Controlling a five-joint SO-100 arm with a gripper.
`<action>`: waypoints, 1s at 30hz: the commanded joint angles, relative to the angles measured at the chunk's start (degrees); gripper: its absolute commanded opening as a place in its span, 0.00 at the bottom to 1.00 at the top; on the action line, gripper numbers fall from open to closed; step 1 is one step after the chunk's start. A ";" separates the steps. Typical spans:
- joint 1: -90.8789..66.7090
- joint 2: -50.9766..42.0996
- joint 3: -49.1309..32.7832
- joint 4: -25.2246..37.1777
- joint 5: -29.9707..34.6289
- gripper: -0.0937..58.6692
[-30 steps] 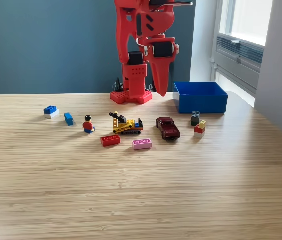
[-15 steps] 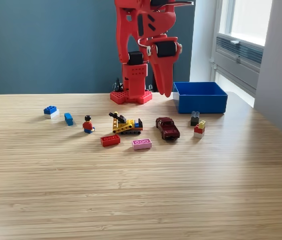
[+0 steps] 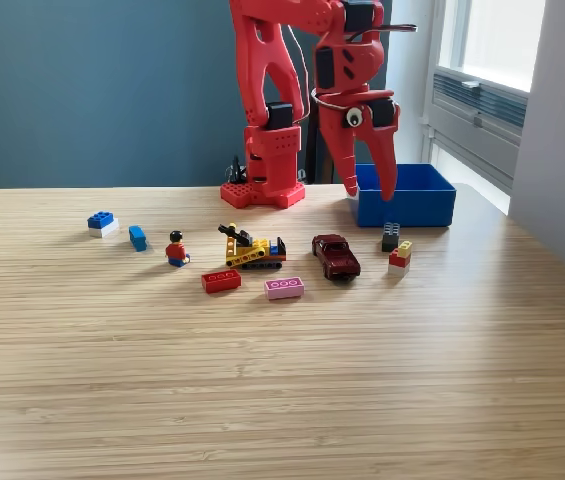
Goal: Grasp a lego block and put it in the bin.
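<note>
The fingers (image 3: 370, 193) of the red plastic arm (image 3: 262, 60) pointed down in the exterior view, two long tapered prongs spread a little apart at the tips with nothing between them, hanging just in front of the near left corner of the bin (image 3: 407, 205). The bin was a low-walled rectangular box of smooth blue plastic, open at the top, sitting on the desk (image 3: 282, 380) toward the view's right, near the window. The desk was pale wood with fine straight grain running across. Just in front of the bin lay a small black studded brick (image 3: 391, 236) and a red-and-yellow stacked piece (image 3: 400, 259), close together. Left of them sat a glossy dark-red toy car (image 3: 336, 256), then a yellow and black tracked toy vehicle (image 3: 252, 248), with a flat pink brick (image 3: 284, 288) and a flat red brick (image 3: 221, 280) lying nearer the camera. Further left stood a small minifigure (image 3: 177, 249) in red, a rounded blue piece (image 3: 138, 237), and a blue-on-white brick (image 3: 102, 222).
</note>
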 commanded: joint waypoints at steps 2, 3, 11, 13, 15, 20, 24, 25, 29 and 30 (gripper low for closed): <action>-2.37 0.18 -1.49 -0.35 -8.09 0.41; -2.81 0.09 -1.49 -0.35 -9.58 0.42; -5.01 -5.19 -1.85 -0.09 -17.84 0.45; -5.10 -9.76 -3.78 -0.09 -17.75 0.44; -4.83 -14.24 -5.62 -0.09 -17.67 0.44; -4.75 -22.50 -9.32 -0.09 -17.67 0.43; -4.75 -27.16 -13.45 -0.18 -16.87 0.43; -4.75 -27.95 -14.06 -0.18 -16.79 0.44; -5.10 -30.23 -15.73 -0.35 -16.00 0.44; -5.27 -30.59 -16.00 -0.44 -15.64 0.43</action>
